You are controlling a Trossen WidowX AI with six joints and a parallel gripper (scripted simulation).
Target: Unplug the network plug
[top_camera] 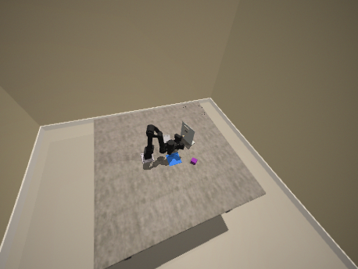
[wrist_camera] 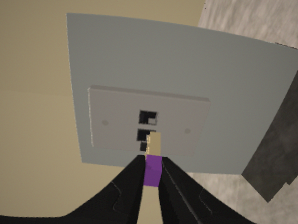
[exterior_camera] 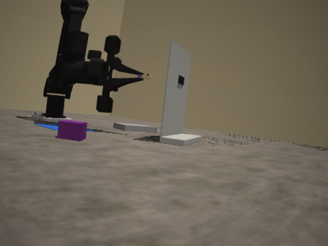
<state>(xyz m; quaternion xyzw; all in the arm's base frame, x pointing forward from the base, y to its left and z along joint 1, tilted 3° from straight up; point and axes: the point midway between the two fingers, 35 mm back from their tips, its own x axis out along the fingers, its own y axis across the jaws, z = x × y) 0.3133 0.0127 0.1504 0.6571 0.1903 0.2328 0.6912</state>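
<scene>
My gripper (exterior_camera: 142, 76) (wrist_camera: 150, 163) is shut on the plug (exterior_camera: 147, 76) (wrist_camera: 152, 171), which has a purple rear part and a cream front. The plug is out of the socket and held in the air, with a gap between its front and the upright panel (exterior_camera: 173, 104) (wrist_camera: 115, 55) (top_camera: 187, 137). The wrist view shows dark socket openings (wrist_camera: 148, 117) in a pale plate on the panel. The blue marked square (top_camera: 173, 159) (exterior_camera: 48, 126) lies on the table near the arm's base, away from the gripper. The thin tab is too small to make out.
A purple block (top_camera: 194, 161) (exterior_camera: 72, 130) stands on the table beside the blue square. A low grey-white slab (exterior_camera: 134, 127) (top_camera: 166, 138) lies between the arm's base and the panel. The panel's pale foot (exterior_camera: 180, 139) rests on the table.
</scene>
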